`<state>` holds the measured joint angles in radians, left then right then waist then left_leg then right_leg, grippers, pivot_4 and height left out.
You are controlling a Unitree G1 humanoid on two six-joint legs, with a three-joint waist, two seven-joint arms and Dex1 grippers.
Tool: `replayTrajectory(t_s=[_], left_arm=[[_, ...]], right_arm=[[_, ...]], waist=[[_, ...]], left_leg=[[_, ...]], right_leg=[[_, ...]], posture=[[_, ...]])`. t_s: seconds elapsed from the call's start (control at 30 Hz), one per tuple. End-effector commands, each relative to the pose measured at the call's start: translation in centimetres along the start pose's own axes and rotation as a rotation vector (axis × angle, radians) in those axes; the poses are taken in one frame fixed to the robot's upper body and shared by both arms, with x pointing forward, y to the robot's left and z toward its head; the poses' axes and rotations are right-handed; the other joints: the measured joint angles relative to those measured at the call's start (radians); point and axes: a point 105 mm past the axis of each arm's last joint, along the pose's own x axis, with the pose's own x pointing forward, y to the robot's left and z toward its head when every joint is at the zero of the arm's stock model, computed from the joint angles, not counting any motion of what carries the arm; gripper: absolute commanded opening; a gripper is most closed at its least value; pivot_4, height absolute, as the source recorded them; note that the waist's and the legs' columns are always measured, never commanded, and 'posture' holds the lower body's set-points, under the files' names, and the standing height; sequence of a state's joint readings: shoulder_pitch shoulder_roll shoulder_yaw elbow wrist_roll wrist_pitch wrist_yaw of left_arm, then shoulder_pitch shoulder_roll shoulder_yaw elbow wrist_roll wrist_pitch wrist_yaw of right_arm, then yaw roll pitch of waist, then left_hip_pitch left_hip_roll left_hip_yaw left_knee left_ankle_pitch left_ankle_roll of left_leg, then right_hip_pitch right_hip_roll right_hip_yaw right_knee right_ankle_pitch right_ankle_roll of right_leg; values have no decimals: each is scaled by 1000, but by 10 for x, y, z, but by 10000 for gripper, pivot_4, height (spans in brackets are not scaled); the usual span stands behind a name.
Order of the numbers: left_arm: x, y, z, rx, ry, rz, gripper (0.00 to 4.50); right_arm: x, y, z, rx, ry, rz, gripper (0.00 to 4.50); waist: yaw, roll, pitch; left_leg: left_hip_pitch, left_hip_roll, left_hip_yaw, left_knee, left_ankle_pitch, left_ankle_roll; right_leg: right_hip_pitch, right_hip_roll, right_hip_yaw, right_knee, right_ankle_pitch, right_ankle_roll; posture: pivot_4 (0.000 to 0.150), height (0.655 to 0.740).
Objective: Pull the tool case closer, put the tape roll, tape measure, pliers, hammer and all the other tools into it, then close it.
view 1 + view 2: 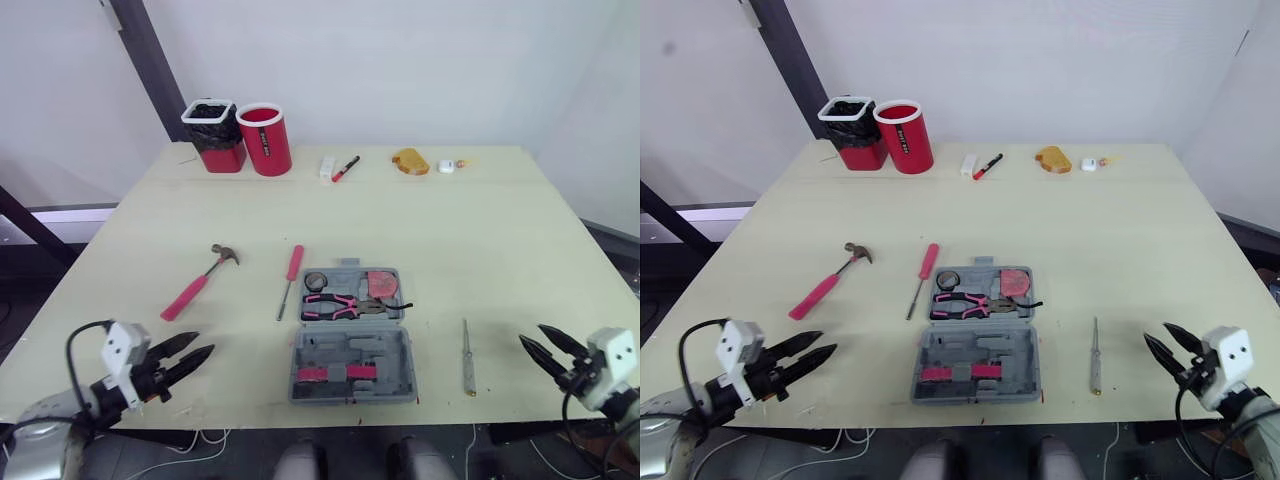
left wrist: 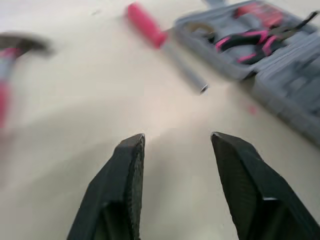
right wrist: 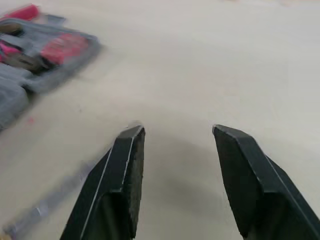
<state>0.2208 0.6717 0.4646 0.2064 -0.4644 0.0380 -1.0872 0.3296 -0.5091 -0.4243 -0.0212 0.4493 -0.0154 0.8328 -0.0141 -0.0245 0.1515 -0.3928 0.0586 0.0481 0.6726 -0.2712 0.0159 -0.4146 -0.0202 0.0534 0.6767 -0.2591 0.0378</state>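
Left eye view, tool case (image 1: 352, 348) open on table (image 1: 480, 230), pliers (image 1: 343, 305) inside, hammer (image 1: 198, 282) apart, left gripper (image 1: 205, 343), right gripper (image 1: 531, 333), jaws partly open, empty.

The tool case (image 1: 352, 346) is grey plastic and lies open and flat on the bench, near its front edge and about midway across. Its far half holds pliers (image 1: 333, 306) with pink-and-black grips lying crosswise, a dark tape roll (image 1: 317, 281) in the far-left corner and a red tape measure (image 1: 380, 284) beside it. The near half shows moulded recesses with a pink strip (image 1: 335, 374) seated in them. Just left of the case lies a red-handled screwdriver (image 1: 290, 283), handle away from the front edge. Further left rests the hammer (image 1: 199, 284), pink grip, metal head angled toward the far side. Right of the case, apart from it, lies a slim grey tool (image 1: 467, 357).
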Motion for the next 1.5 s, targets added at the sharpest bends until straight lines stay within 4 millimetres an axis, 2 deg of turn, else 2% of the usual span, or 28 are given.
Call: replayTrajectory(t_s=[0.03,0.1,0.23,0.37,0.6,0.83,1.0,1.1,1.2,1.27,1.37,1.5], left_arm=[[-28,15,4,-9,-46,148,37399],[-37,15,-2,-21,-38,184,44495],[-56,13,-11,-42,-19,238,44495],[-59,9,-16,-31,4,231,44495],[-52,8,-14,-14,5,203,44495],[-28,8,13,66,-50,113,44495],[-5,-8,35,120,-106,-27,44495],[13,-25,51,155,-140,-146,44495],[30,-47,64,225,-155,-290,44495],[36,-57,69,263,-155,-359,44495],[46,-85,80,320,-163,-563,44495],[51,-100,91,350,-159,-698,44495]], right_arm=[[-28,-13,3,-41,-16,-65,38353],[-38,-15,-2,-37,0,-83,44990],[-64,-21,-16,10,29,-165,44990],[-83,-21,-32,33,86,-184,44990],[-83,-25,-31,33,84,-172,44990],[-58,-19,-16,-8,61,-72,44990],[-36,0,-4,-9,35,74,44990],[-19,11,7,-32,24,172,44990],[-3,22,11,-138,75,304,44990],[4,27,12,-181,94,365,44990],[23,40,21,-234,103,518,44990],[42,44,33,-291,109,622,44990]], waist=[[0,0,0],[0,0,0],[0,-1,0],[1,-1,-1],[-1,-1,-1],[0,-1,-1],[0,0,-1],[1,0,-1],[0,0,0],[0,0,0],[-1,0,0],[0,0,1]], left_leg=[[0,0,0,0,0,0],[0,0,0,-1,0,0],[3,0,0,-1,0,0],[5,0,0,-2,0,0],[7,0,2,-3,0,0],[7,-1,1,-4,0,0],[7,-1,2,-4,0,0],[6,-2,2,-4,0,0],[6,-2,2,-4,0,0],[6,-2,3,-3,0,0],[6,-2,4,-4,0,0],[6,-1,3,-4,0,0]], right_leg=[[0,0,0,0,0,0],[0,0,0,-1,-2,-3],[1,-2,1,-1,-4,0],[2,-4,2,-2,-5,0],[2,-7,3,-2,-5,0],[2,-7,2,-3,-5,0],[4,-7,3,-3,-4,-1],[4,-6,2,-4,-2,-3],[4,-6,2,-4,-2,-3],[4,-5,2,-4,-2,-3],[4,-3,2,-4,0,0],[4,0,3,-4,0,0]], posture=[[1500,7400],[1500,7400],[1500,7400],[1500,7400],[1500,7400],[1500,7400],[1500,7400],[1500,7400],[1500,7400],[1500,7400],[1500,7400],[1500,7400]])
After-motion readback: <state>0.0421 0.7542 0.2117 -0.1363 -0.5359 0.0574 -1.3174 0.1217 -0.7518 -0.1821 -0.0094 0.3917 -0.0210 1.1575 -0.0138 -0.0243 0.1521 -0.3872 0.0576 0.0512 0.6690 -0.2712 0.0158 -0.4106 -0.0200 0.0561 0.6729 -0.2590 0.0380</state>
